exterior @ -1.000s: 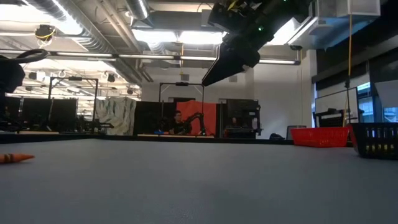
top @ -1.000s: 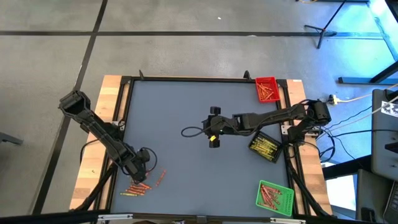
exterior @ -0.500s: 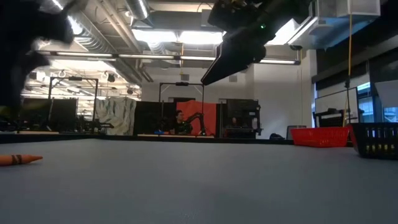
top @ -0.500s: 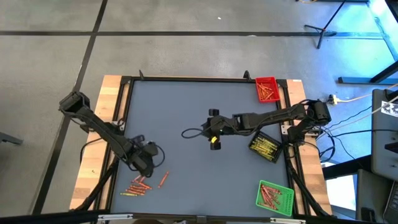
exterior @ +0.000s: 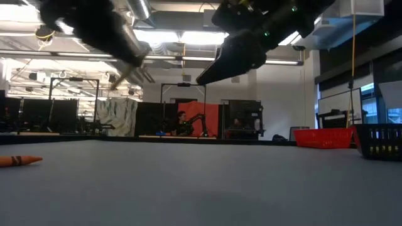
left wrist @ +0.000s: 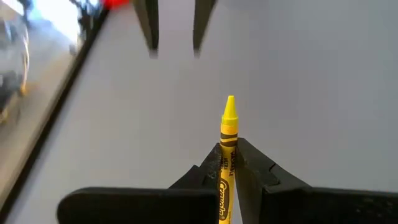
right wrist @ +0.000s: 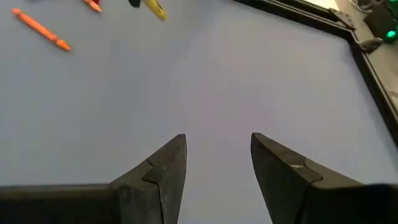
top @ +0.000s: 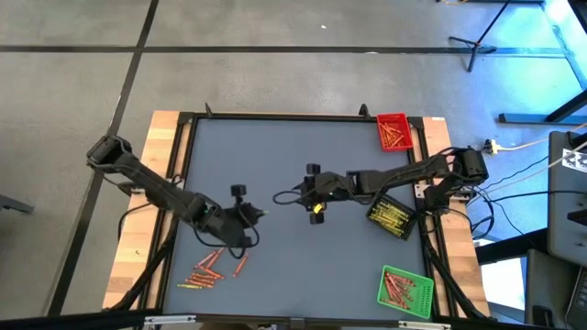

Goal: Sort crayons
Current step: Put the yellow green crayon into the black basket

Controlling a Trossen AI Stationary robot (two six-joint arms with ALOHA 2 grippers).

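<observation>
Grey table [top: 275, 156], seen from above: two arms working over loose crayons.
Left gripper [left wrist: 229, 163] is hovering at centre-left of the frame, clamping a yellow crayon [left wrist: 227, 134] tip-forward; right gripper [right wrist: 217, 162] is waiting at centre, fingers parted, grasping nothing. Remaining crayons [top: 209, 271] are lying at the lower left.

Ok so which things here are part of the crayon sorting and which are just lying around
Part of the job:
yellow crayon, clamped in the shut left gripper
loose crayons on the table
red tray, black tray, green tray
right gripper, open, empty

Just there:
cables beside the table
stand on the floor
</observation>
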